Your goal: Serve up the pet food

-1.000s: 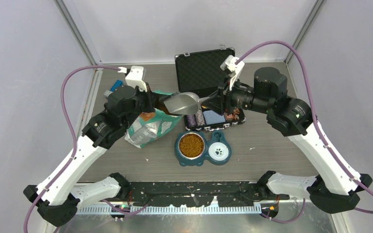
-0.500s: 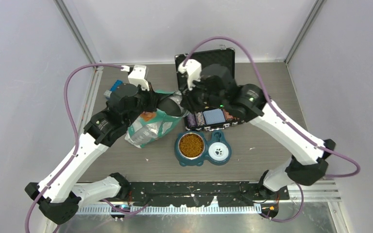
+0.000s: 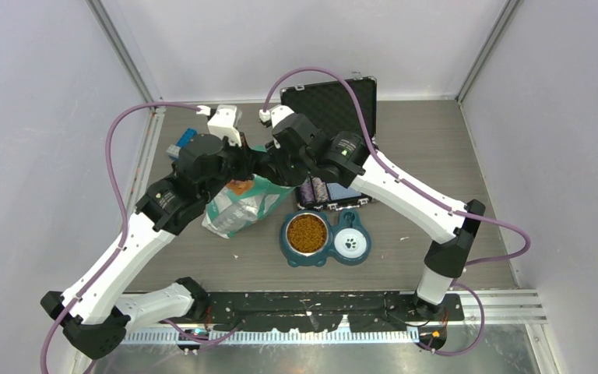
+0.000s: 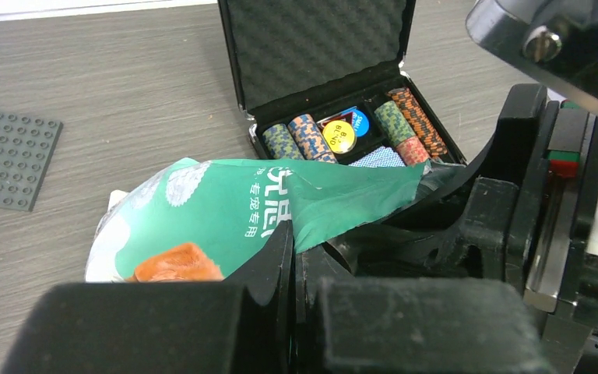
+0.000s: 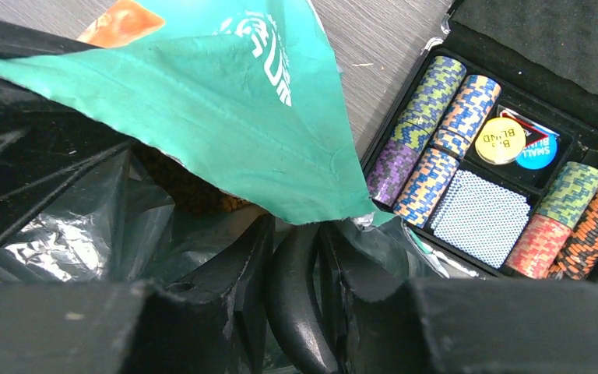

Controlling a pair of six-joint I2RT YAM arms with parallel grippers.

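Pet food [image 3: 306, 232] fills the steel bowl of a teal double feeder [image 3: 286, 248]. More brown kibble [image 5: 195, 191] shows deep inside the open teal bag [image 3: 241, 206]. My left gripper [image 4: 294, 234] is shut on the bag's torn top edge [image 4: 342, 199] and holds the mouth up. My right gripper [image 5: 294, 234] is shut on the black handle [image 5: 292, 296] of a scoop. That gripper sits at the bag's mouth [image 3: 269, 167], right against the left gripper [image 3: 243, 160]. The scoop's bowl is hidden inside the bag.
An open black case [image 3: 331, 105] with rows of poker chips [image 5: 436, 117] lies just behind the feeder and right of the bag. The feeder's white paw-print bowl [image 3: 350, 243] holds no food. Blue bricks [image 3: 187, 140] and a grey baseplate [image 4: 15, 156] lie at the far left.
My right arm has swung left from above the chip case to the bag's mouth, and the silver scoop has gone out of sight into the bag. The left arm has stayed put.
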